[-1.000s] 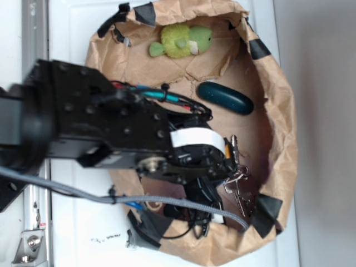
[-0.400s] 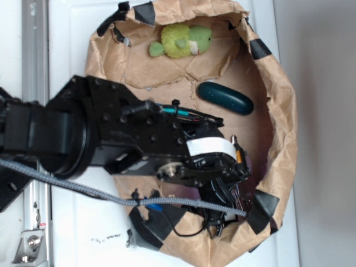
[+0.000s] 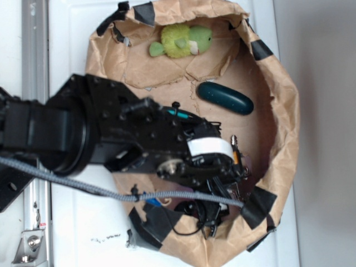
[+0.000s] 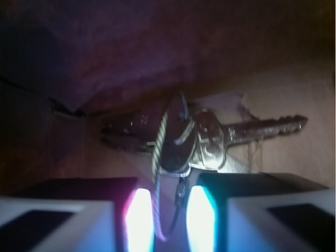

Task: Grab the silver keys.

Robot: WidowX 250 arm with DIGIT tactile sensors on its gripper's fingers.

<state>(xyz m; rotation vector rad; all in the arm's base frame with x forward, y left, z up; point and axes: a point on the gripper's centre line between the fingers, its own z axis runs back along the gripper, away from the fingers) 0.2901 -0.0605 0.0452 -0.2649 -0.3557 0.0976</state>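
Observation:
The silver keys [image 4: 207, 140] lie on the brown paper floor just ahead of my fingertips in the wrist view. One long blade points right and the other left. Their ring and a thin cord loop hang down between my two lit pads. My gripper [image 4: 167, 198] has its jaws drawn close together, with the loop's strands against the pads. In the exterior view my gripper [image 3: 231, 181] is low inside the paper bowl [image 3: 285, 117] at its lower right. The keys are almost wholly hidden under it there.
A dark green oval case [image 3: 225, 98] lies in the bowl above my gripper. A green plush toy [image 3: 181, 40] sits at the bowl's top. Black tape patches [image 3: 257, 203] mark the raised paper rim. A grey braided cable [image 3: 83, 186] crosses below my arm.
My arm has swung right and down into the bowl, covering the keys that showed beside the fingers a second ago. Since 0.4 s ago it has barely moved.

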